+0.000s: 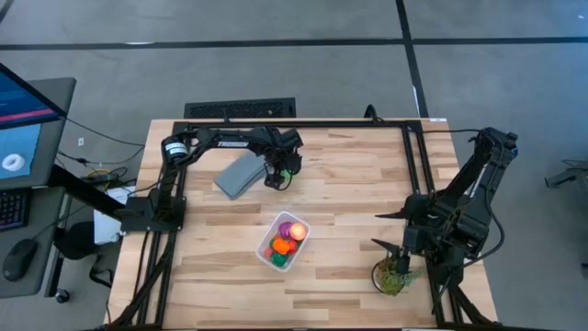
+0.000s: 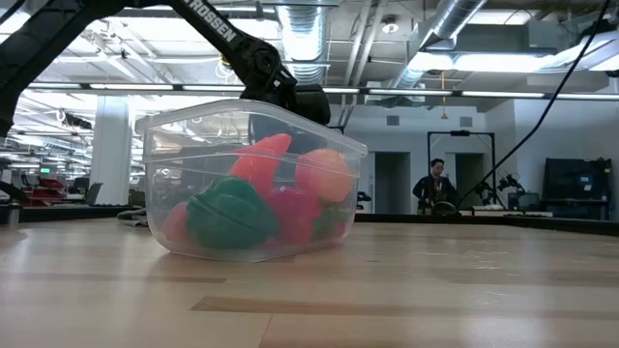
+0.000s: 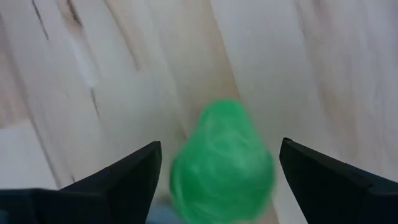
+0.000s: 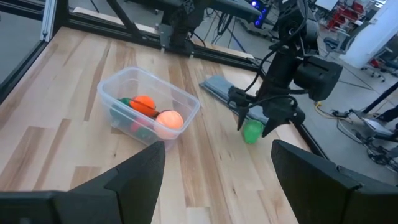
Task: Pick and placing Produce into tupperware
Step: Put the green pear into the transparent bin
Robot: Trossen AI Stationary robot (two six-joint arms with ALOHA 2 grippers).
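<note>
My left gripper (image 1: 286, 172) sits just above centre of the high view, fingers spread apart and straddling a light green toy pear (image 3: 222, 163). In the left wrist view the pear lies between my two fingers (image 3: 118, 177) with clear daylight on each side, so nothing is clamped yet. The right wrist view confirms it: the pear (image 4: 252, 132) sits on the wooden table (image 1: 367, 175) under my open fingers, right of centre in that frame.

The tupperware (image 1: 283, 241) stands at lower centre of the high view, well apart from the pear, and already holds several pieces: a yellow-orange ball (image 4: 169, 120), an orange carrot-like piece (image 4: 143, 102) and a dark green piece (image 2: 230, 217). The folded grey cloth (image 1: 238, 175) lies just left of my gripper.

My right gripper (image 4: 217, 180) waits at the lower right of the high view beside the potted plant (image 1: 391, 278), fingers apart, empty.

Assessment: the step in hand is the grasp. The pear looks rounded and smooth, so I judge it may squirt out if pinched off-centre. I should centre the fingers on the widest part of the body, descend until the tips are close to the table, then close gently and evenly. I would lift straight up before travelling, clear the container's rim with margin, and release low over the open space inside, since the contents are already piled high.
</note>
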